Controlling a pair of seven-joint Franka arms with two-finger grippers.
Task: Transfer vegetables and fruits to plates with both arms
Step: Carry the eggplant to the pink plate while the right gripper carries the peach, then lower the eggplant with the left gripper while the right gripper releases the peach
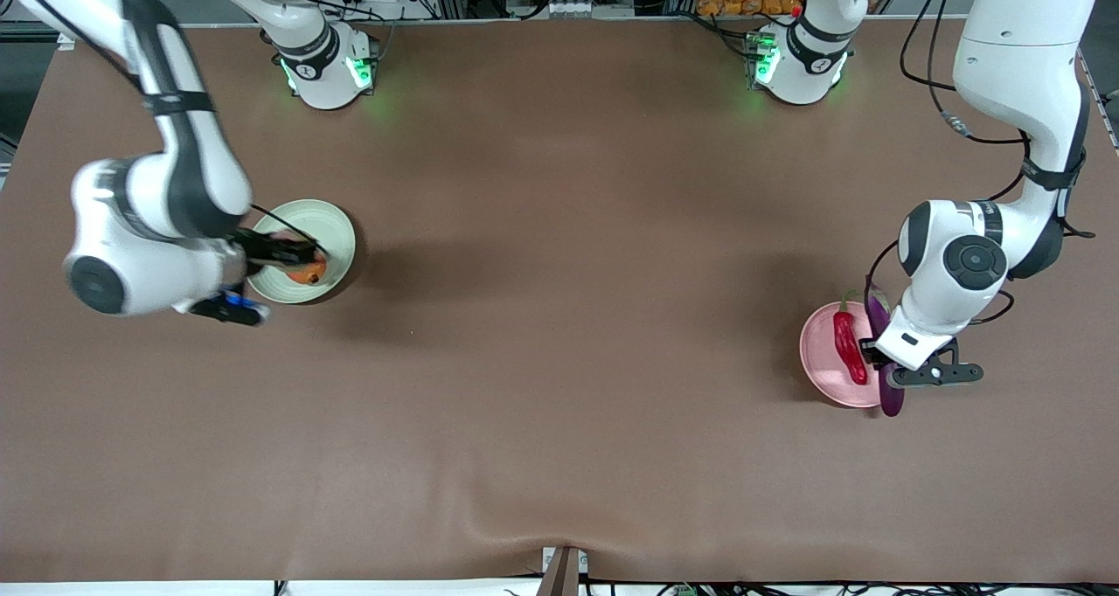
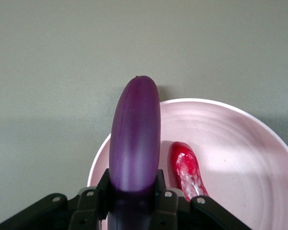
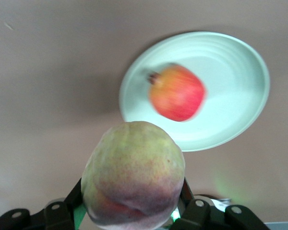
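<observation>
Gripping eggplant (image 2: 135,139) in left gripper (image 1: 885,362), long axis overhanging pink plate (image 1: 822,351) rim beside chili (image 1: 847,344). Clutching peach (image 3: 133,181) in right gripper (image 1: 293,252), hovering over green plate (image 1: 337,229) rim near pomegranate (image 3: 176,92).

Eggplant (image 2: 134,139) smooth, satin purple skin. Chili (image 2: 186,168) glossy, wet-looking red. Peach (image 3: 133,178) matt, fuzzy. Pomegranate (image 3: 176,92) smooth, faint sheen. Both plates matt (pink (image 2: 240,143), green (image 3: 230,72)), ringed. Table cover (image 1: 559,360) matt brown, slightly rumpled.

You'll find no readable text, label, brand, number or sign anywhere in these views: not on the arms, the plates, the produce or the desk.
</observation>
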